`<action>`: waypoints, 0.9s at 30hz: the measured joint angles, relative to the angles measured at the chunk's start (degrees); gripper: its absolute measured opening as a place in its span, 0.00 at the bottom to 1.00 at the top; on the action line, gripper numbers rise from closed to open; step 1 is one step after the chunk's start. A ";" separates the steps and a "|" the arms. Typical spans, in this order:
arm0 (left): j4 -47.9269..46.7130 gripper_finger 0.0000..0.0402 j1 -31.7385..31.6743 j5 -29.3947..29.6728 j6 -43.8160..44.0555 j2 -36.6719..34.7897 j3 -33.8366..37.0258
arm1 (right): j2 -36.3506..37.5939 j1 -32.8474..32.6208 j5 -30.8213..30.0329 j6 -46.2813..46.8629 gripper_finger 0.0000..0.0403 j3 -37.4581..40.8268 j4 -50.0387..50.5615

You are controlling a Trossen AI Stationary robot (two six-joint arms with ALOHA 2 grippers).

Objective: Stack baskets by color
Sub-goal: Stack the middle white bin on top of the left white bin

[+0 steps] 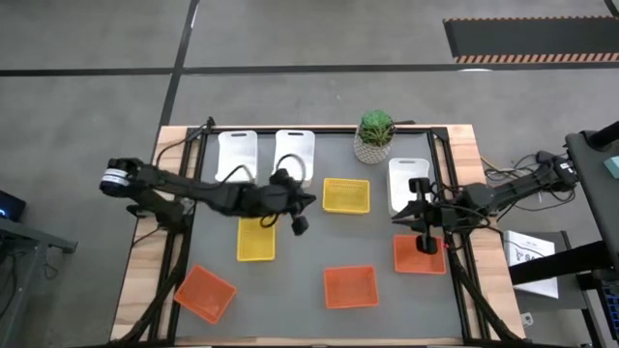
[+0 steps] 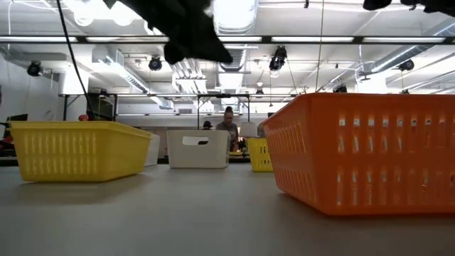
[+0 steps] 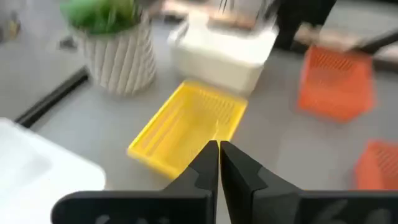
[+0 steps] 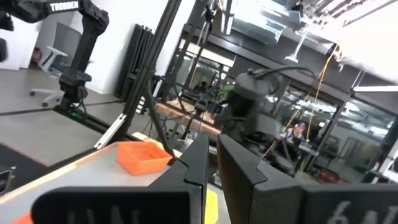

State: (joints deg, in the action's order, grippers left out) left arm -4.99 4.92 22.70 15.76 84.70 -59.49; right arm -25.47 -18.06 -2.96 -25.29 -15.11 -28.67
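Three white baskets stand along the far side. Two yellow baskets sit mid-table, and three orange baskets sit nearer. All rest singly on their bottoms. My left gripper hovers shut and empty between the middle white basket and the far yellow basket, pointing at the latter. My right gripper hangs above the table's right side between the right white and right orange baskets. Its fingers are nearly together, with nothing between them.
A green potted plant in a white pot stands at the far edge, between the middle and right white baskets. A black frame runs round the grey mat. Bare mat lies between the yellow and orange baskets. A person is in the room behind.
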 joint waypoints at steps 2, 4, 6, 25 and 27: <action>-6.77 0.00 -1.89 -1.68 -0.41 1.88 -3.72 | 1.11 -0.01 0.00 0.60 0.07 0.95 0.19; -13.05 0.00 -3.68 -4.39 -1.76 3.67 -6.98 | 1.93 -0.01 0.00 0.71 0.07 1.50 0.34; -17.47 0.00 -5.28 -7.77 -3.14 5.62 -10.09 | 2.62 -0.01 -0.02 0.76 0.07 1.80 0.66; -25.69 0.00 -8.57 -13.72 -17.50 12.34 -18.40 | 15.16 -0.01 -0.11 3.12 0.07 1.55 16.71; -23.93 0.00 -8.31 -14.41 -17.50 12.28 -18.55 | 16.58 -0.01 -0.24 2.99 0.07 1.52 17.64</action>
State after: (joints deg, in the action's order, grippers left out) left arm -28.92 -3.40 8.29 -1.74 96.98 -78.04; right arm -8.89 -18.06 -3.20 -22.30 -13.58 -11.02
